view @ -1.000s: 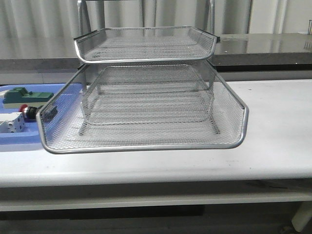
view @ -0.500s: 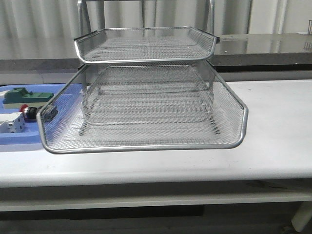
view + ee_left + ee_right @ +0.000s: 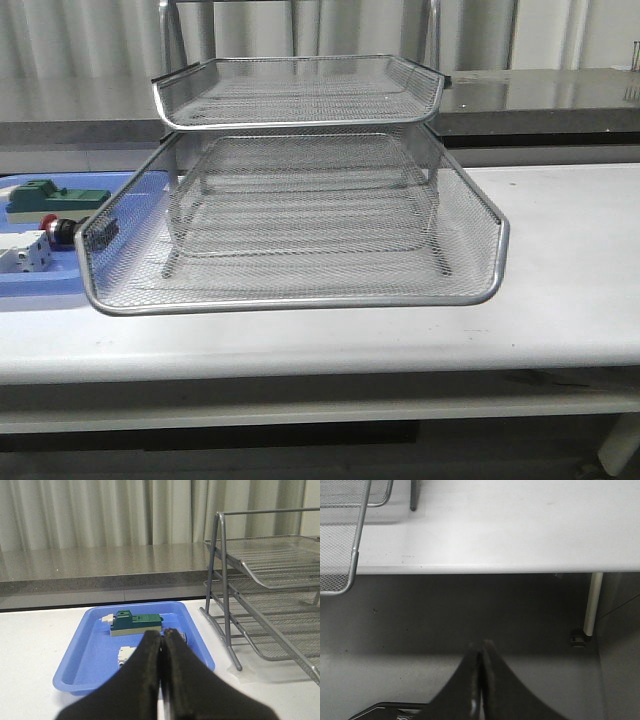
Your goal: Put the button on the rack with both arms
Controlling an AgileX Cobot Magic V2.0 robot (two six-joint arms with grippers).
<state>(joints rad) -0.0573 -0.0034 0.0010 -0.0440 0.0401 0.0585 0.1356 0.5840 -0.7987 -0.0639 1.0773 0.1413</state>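
Observation:
The silver wire-mesh rack (image 3: 300,200) stands mid-table, its middle tray pulled out toward me; it also shows in the left wrist view (image 3: 270,580). The button (image 3: 62,232), red cap visible, lies in the blue tray beside the rack's left wall. In the left wrist view the button (image 3: 183,637) is mostly hidden behind the fingers. My left gripper (image 3: 162,633) is shut and empty, short of the near side of the blue tray. My right gripper (image 3: 481,645) is shut and empty, out past the table's front edge. Neither arm shows in the front view.
The flat blue tray (image 3: 90,655) holds a green block (image 3: 136,622) and a white block (image 3: 126,655); they also show in the front view, the green block (image 3: 55,195) and the white block (image 3: 25,255). A corner of the rack's tray (image 3: 340,540) juts over the table edge (image 3: 485,567). A table leg (image 3: 592,605) stands to the right.

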